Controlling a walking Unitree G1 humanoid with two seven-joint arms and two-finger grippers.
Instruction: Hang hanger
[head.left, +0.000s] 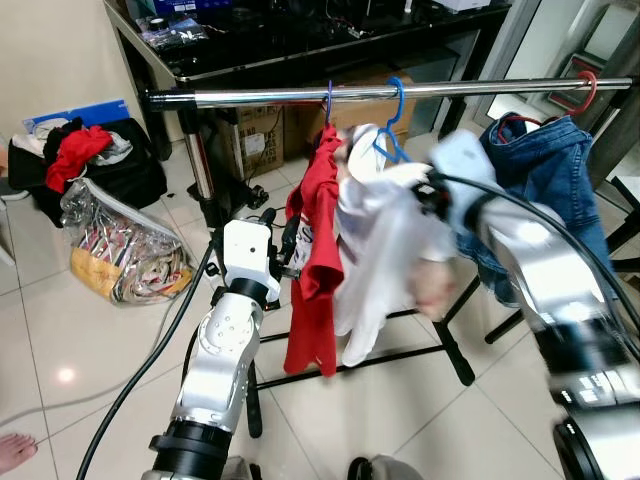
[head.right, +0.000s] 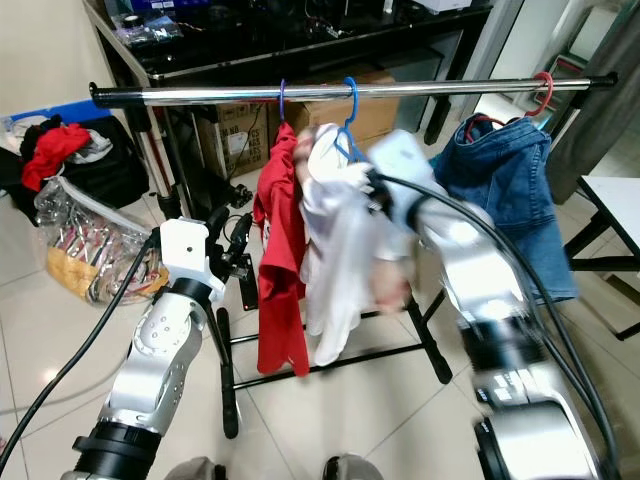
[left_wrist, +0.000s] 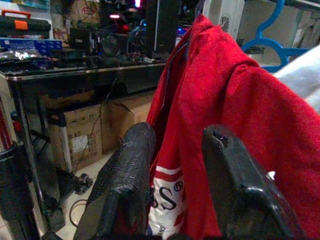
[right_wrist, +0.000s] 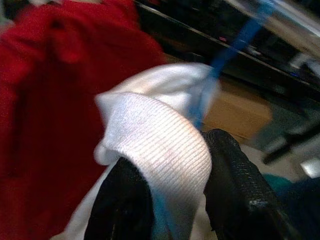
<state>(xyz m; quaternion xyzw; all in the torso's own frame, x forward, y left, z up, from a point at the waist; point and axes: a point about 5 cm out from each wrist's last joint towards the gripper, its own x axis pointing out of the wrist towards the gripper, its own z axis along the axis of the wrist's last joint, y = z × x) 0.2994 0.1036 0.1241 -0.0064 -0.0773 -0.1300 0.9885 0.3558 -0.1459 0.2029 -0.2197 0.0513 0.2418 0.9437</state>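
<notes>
Fingers (right_wrist: 125, 200) of our right gripper (right_wrist: 172, 197) pinch the soft white garment (head.left: 375, 260) at its collar, just under the stiff, light blue hanger (head.left: 392, 125) hooked on the rail (head.left: 400, 92), while our left gripper (left_wrist: 182, 190) stands open, empty, beside the red shirt (head.left: 315, 250).

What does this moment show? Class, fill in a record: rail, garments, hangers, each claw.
rail: steel rail, level, carrying three hangers
garments: red shirt, white shirt, jeans, side by side
hangers: purple hook, blue hanger on the rail, red hook near the rail's end
left claw: open, by the red shirt
right claw: shut on the white shirt's collar, arm blurred
</notes>
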